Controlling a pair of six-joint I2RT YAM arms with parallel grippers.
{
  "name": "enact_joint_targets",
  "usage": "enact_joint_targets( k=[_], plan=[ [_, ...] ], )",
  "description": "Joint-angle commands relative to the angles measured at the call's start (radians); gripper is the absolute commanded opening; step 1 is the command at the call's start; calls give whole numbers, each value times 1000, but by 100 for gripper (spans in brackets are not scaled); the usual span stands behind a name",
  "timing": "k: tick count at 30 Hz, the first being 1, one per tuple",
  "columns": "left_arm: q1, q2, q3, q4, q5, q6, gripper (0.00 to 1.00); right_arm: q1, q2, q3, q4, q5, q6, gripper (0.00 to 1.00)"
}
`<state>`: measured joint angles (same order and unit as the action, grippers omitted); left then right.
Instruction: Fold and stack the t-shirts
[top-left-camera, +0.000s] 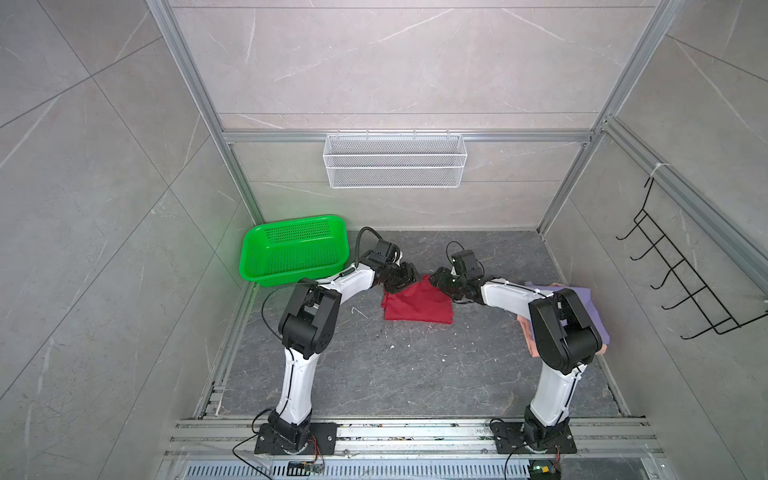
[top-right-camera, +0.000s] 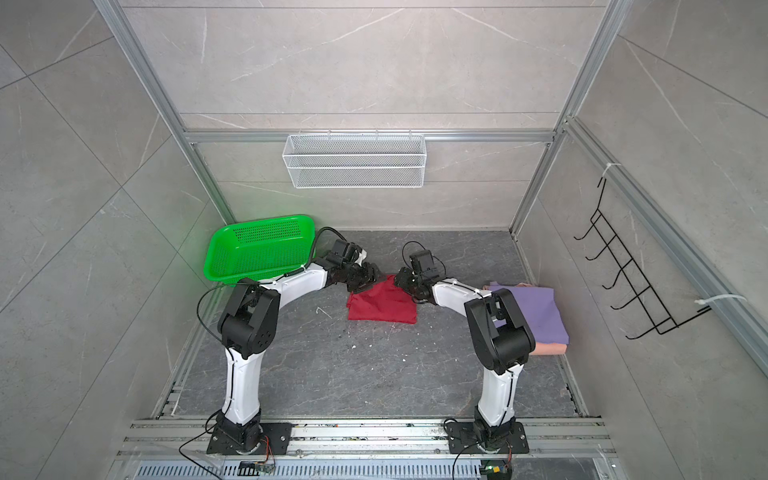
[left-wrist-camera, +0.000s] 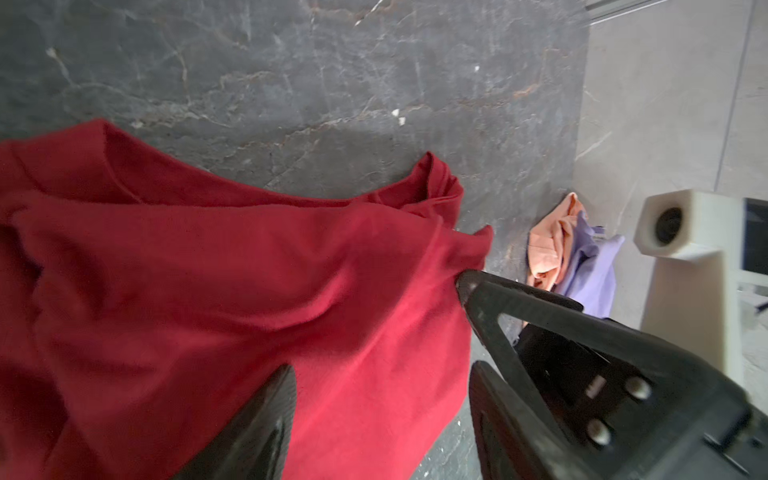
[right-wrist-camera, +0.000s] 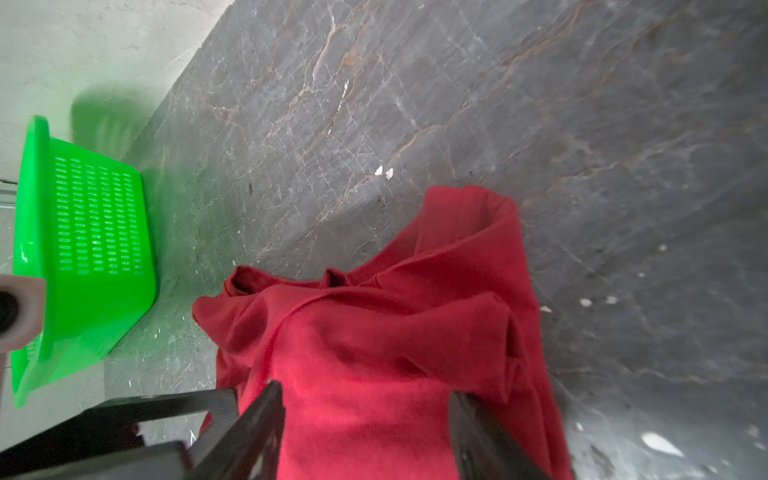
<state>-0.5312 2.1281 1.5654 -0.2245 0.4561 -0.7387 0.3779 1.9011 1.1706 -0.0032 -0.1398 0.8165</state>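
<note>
Where red t-shirt (top-left-camera: 415, 305) lies, tabletop (top-left-camera: 415, 374) is marbled.

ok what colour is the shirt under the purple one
The bottom shirt is salmon pink, clearest in the left wrist view beside the lavender shirt.

Two overhead eyes, two wrist cameras.
My top views sit high at the near edge, looking steeply down toward the back wall (top-left-camera: 395, 75), far enough to hold the whole cell. Each wrist camera looks close over the dark red t-shirt (left-wrist-camera: 249, 291), which all four views share; the right wrist also catches the green basket (right-wrist-camera: 95, 232).
</note>
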Motion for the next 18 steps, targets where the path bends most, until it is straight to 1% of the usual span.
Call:
enact_joint_targets(
  k=[1,7,13,18],
  plan=[
    [7,24,52,-3,33,13,69,6,44,46,4,-3,13,74],
    [31,51,49,-3,9,-2,70,6,108,80,-28,12,22,74],
    [71,64,10,5,-16,-17,70,4,167,99,-85,41,39,74],
    [95,82,-21,4,-32,-22,70,-3,187,102,-146,68,46,74]
  ],
)
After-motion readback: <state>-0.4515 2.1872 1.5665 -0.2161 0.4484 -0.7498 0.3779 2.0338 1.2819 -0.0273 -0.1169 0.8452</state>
